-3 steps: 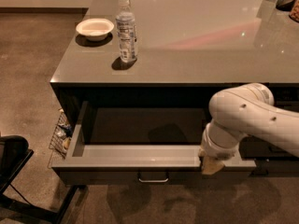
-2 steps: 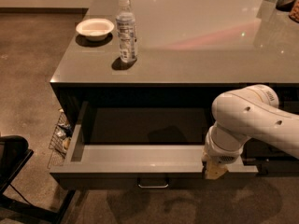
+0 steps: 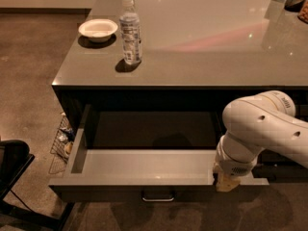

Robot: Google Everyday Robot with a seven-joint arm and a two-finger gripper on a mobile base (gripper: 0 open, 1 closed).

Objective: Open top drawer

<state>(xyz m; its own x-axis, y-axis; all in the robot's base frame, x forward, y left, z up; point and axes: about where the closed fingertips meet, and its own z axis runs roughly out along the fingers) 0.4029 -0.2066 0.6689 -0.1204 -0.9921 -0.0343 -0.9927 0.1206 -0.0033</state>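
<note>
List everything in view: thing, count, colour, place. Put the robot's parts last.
counter: one, glossy grey, fills the upper view
bowl: one, white, counter's far left corner
water bottle: one, clear with white cap, upright, right of the bowl
top drawer: one, grey, open under the counter
handle: one, metal, centre of the drawer front
wire rack: one, metal, left of the drawer
arm: one, white, right side
gripper: one, pale, at the drawer front's right end
</note>
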